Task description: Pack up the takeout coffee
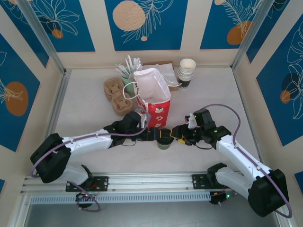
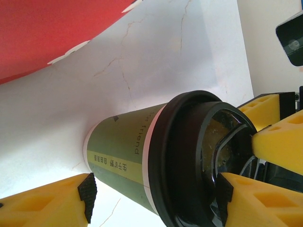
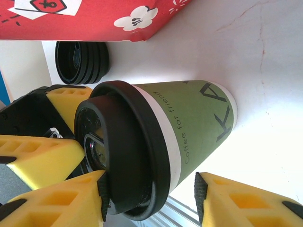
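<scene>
The takeout coffee (image 1: 164, 142), a green paper cup with a black lid, stands upright on the white table between my two grippers. My left gripper (image 1: 152, 135) reaches it from the left and my right gripper (image 1: 182, 133) from the right. In the left wrist view the cup (image 2: 118, 151) lies across the frame. The left gripper (image 2: 155, 196) is open, with one pad by the lid's top and the other clear of the cup's base. The right gripper (image 3: 151, 197) is open too; one pad touches the lid (image 3: 128, 142), the other stands off the green wall.
A red paper bag (image 1: 154, 101) with a white lining stands open just behind the cup. A short stack of black lids (image 3: 81, 62) sits beside the bag. Cardboard cup carriers (image 1: 118, 94), stirrers (image 1: 127, 68) and stacked white cups (image 1: 187, 72) stand at the back.
</scene>
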Action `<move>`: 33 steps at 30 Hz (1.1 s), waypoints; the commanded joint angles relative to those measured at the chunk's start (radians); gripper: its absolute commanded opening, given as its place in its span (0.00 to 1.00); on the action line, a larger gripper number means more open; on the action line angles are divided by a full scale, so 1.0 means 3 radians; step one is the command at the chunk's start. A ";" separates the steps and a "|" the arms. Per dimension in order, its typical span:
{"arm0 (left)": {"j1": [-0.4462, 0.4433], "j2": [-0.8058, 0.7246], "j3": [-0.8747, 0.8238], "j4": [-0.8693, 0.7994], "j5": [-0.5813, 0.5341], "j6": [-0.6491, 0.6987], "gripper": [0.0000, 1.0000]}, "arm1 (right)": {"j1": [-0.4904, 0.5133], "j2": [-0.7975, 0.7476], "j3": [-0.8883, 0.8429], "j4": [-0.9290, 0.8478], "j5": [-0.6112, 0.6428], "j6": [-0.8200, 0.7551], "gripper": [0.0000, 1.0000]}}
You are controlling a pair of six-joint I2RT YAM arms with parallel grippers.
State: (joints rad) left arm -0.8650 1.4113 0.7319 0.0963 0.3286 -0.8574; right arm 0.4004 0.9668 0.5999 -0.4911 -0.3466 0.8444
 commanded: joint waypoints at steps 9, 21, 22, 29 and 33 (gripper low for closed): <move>-0.0044 0.0040 0.0028 -0.0029 -0.0018 0.0018 0.67 | 0.0046 -0.0007 0.0030 -0.0184 0.0117 -0.0053 0.50; -0.0045 0.0020 -0.0065 -0.0021 -0.0043 0.0000 0.66 | 0.0077 0.0009 -0.0044 -0.0175 0.0163 -0.0056 0.49; -0.0045 0.0020 -0.0076 -0.0015 -0.0042 -0.0001 0.66 | 0.0077 0.0013 -0.0058 -0.0168 0.0163 -0.0054 0.48; -0.0047 0.0006 -0.0142 -0.0003 -0.0063 -0.0021 0.65 | 0.0092 0.0009 -0.0107 -0.0144 0.0192 -0.0050 0.46; -0.0047 -0.0014 -0.0204 0.0011 -0.0080 -0.0031 0.65 | 0.0102 0.0028 -0.0122 -0.0147 0.0214 -0.0062 0.46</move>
State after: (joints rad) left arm -0.8692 1.4101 0.7052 0.1390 0.3283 -0.8631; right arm 0.4248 0.9661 0.5922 -0.4797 -0.3202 0.8440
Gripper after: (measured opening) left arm 0.649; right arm 0.461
